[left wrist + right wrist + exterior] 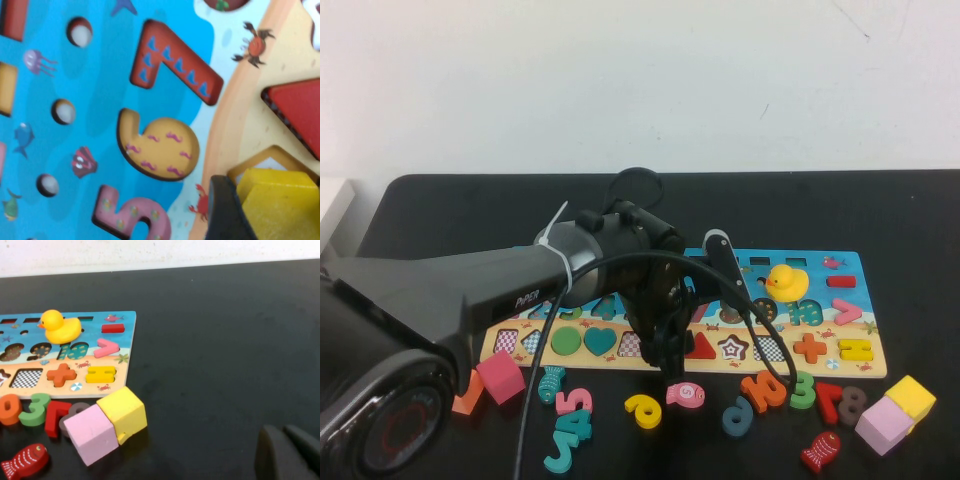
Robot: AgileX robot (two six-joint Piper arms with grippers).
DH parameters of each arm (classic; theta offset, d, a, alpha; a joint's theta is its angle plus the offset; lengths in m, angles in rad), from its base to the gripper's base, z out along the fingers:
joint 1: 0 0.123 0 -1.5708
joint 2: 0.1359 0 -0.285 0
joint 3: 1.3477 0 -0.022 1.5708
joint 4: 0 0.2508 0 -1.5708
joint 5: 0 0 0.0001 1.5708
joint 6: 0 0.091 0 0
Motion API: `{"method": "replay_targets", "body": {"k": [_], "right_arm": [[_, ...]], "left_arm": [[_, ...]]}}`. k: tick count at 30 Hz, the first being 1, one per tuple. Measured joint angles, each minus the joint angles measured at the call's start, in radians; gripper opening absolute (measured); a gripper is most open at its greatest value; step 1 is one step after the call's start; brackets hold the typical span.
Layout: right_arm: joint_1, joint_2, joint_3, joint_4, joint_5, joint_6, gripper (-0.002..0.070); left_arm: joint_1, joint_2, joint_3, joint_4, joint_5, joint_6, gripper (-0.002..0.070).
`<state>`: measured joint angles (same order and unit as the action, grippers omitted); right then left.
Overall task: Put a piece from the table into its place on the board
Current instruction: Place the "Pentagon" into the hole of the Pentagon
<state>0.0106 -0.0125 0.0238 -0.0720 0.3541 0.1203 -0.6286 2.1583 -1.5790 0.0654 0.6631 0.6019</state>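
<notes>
The puzzle board [860,262] lies across the middle of the black table. My left gripper [665,352] hangs over the board's front row, between the teal heart [600,341] and the red triangle [701,347]. In the left wrist view the left gripper [272,220] is shut on a yellow pentagon piece [280,202], which sits tilted over the pentagon slot [272,161]; the slot's pale floor still shows at the far edge. One dark finger [225,212] presses the piece's side. My right gripper [289,456] is shut and empty, high over bare table right of the board, outside the high view.
A yellow duck [786,283] stands on the board. Loose numbers [763,390] and a red fish [820,451] lie in front of the board. Pink [883,424] and yellow [910,396] cubes sit at the front right, and a red cube [500,376] at the front left.
</notes>
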Motion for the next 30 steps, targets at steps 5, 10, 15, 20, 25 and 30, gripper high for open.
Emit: {"method": "replay_targets", "body": {"k": [5, 10, 15, 20, 25, 30], "right_arm": [[0.0, 0.0, 0.0, 0.0, 0.0, 0.0, 0.0019], [0.0, 0.0, 0.0, 0.0, 0.0, 0.0, 0.0018], [0.0, 0.0, 0.0, 0.0, 0.0, 0.0, 0.0019], [0.0, 0.0, 0.0, 0.0, 0.0, 0.0, 0.0018], [0.0, 0.0, 0.0, 0.0, 0.0, 0.0, 0.0019], [0.0, 0.0, 0.0, 0.0, 0.0, 0.0, 0.0019]], "left_arm": [[0.0, 0.0, -0.006, 0.0, -0.007, 0.014, 0.0334], [0.0, 0.0, -0.006, 0.0, -0.009, 0.026, 0.0334], [0.0, 0.004, -0.008, -0.004, -0.009, 0.037, 0.0348], [0.0, 0.013, -0.008, -0.017, -0.009, 0.038, 0.0435], [0.0, 0.013, -0.012, -0.017, -0.009, 0.039, 0.0489], [0.0, 0.009, -0.014, -0.017, 0.016, 0.039, 0.0497]]}}
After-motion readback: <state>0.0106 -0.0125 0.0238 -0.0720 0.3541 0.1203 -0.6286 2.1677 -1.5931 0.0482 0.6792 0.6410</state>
